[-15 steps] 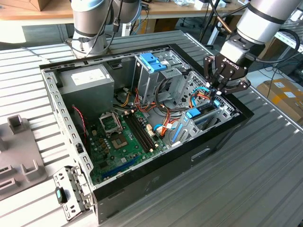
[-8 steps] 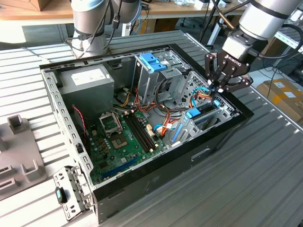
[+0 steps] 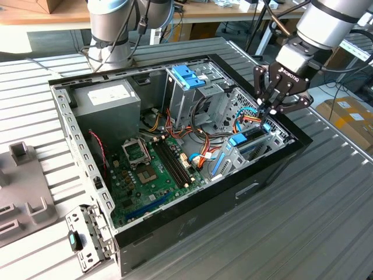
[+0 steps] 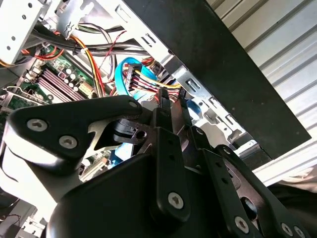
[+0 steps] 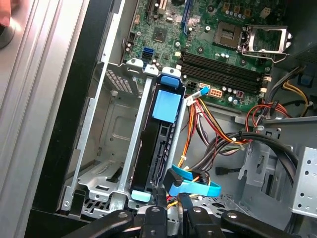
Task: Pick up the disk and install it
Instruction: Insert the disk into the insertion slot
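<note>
The disk (image 3: 252, 136) stands on edge in the drive bay at the corner of the open computer case (image 3: 233, 189), on the exterior view's right. In the first wrist view the disk (image 5: 159, 136) is a dark slab between metal bay rails, with blue plastic tabs on top. My gripper (image 3: 269, 111) hangs just above the disk's cable end, fingers drawn together. Its fingertips (image 5: 161, 194) sit beside the blue data cable (image 5: 190, 187) and the coloured power wires (image 4: 148, 79). Whether they pinch a connector is hidden.
Inside the case lie the green motherboard (image 3: 151, 169), a grey power supply box (image 3: 108, 99) and a tall metal cage with a blue top (image 3: 189, 79). A second arm's base (image 3: 113, 35) stands behind. A grey fixture (image 3: 23, 186) rests on the exterior view's left.
</note>
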Controlling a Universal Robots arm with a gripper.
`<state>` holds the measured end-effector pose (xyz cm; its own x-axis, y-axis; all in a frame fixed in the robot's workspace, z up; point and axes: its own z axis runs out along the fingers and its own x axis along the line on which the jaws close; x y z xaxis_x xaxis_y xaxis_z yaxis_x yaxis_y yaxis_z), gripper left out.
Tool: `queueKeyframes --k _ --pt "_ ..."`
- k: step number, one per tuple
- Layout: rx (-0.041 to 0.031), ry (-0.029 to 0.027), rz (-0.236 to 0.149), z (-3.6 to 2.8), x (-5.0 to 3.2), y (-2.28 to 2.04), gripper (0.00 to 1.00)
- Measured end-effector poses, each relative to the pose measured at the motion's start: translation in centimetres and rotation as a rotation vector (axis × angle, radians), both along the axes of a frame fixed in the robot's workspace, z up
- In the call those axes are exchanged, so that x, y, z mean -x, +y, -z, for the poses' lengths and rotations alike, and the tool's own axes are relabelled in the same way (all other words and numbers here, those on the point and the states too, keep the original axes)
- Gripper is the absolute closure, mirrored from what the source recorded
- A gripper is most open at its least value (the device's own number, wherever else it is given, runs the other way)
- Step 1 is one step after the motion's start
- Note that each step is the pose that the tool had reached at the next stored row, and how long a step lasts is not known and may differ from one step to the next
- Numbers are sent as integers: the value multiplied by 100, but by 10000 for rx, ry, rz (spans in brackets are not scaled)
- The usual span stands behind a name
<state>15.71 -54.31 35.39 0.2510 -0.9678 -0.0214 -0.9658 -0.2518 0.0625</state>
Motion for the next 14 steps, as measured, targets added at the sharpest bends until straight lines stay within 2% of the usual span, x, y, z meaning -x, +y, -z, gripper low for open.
queueKeyframes --k 3,7,9,10,12,13,14 --pt "3 45 -15 14 -16 -10 76" --pt "184 87 -159 27 -36 -11 76" --pt "214 89 -183 27 -37 -12 76" --pt "294 93 -206 27 -39 -11 76" --pt "391 97 -337 28 -40 -11 76" --pt "465 95 -601 30 -40 -11 76" --pt "506 93 -712 30 -40 -11 76"
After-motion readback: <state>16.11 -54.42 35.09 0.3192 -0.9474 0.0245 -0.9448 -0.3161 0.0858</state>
